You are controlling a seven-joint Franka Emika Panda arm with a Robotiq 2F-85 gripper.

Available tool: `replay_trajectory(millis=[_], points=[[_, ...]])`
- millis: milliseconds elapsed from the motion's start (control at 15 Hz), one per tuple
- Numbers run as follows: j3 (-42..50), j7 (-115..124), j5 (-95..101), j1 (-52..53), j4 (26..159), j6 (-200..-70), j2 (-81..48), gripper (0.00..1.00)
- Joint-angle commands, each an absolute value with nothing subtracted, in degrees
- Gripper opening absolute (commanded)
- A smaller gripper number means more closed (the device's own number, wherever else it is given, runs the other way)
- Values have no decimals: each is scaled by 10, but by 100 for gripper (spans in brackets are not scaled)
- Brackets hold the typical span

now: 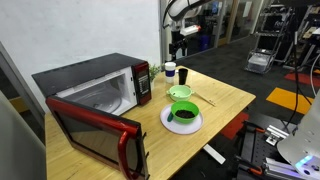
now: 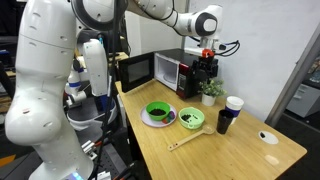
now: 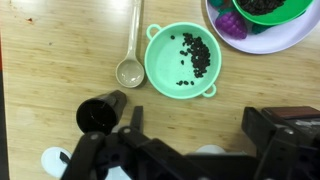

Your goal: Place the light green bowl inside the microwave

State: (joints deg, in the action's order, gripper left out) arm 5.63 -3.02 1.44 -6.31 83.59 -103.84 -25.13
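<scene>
1. My claw [image 1: 180, 48] hangs in the air above the corner of the pale wooden tabletop [image 1: 225, 100] where a white cup [image 1: 170, 70] and a dark cup [image 3: 100, 115] stand. It is well clear of the wood.
2. In the wrist view my fingers stand wide apart with nothing between them.
3. The small, round, plastic light green bowl [image 3: 165, 72] sits on the wood around the middle of the tabletop. It is just beside a white plate [image 3: 300, 35] that carries a darker green bowl [image 3: 270, 10]. A long wooden spoon [image 3: 130, 45] lies on its other side, towards the edge away from the oven.
4. A scatter of dark bits [image 3: 195, 55] lies inside the light green bowl.
5. The big boxy black-topped microwave [image 1: 90, 85] fills the end of the tabletop. Its red-trimmed door [image 1: 95, 135] is swung open and the white cavity faces out.
6. As I judge it, none of the task proper is done: the bowl is neither gripped nor lifted. The open door is the only step in place.
7. What is left is to come down over the rim, close on it, carry the bowl level so the bits stay in, and set it in the cavity.
8. The base of my claw is cut off by the lower edge of the wrist view.
9. The plate is cut off at that view's top corner.
10. I cannot tell what the dark bits are.
11. The open door hides part of the cavity floor.
12. In both exterior views my claw is too small and dark to show how far apart the fingers stand.
</scene>
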Motion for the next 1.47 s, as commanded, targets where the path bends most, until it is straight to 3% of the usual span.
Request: replay_trajectory(millis=[0,1400], points=[[53,-29,15,-66,834,-1037,-252,100],[51,-148,38,-102,835,-1116,-331,100]])
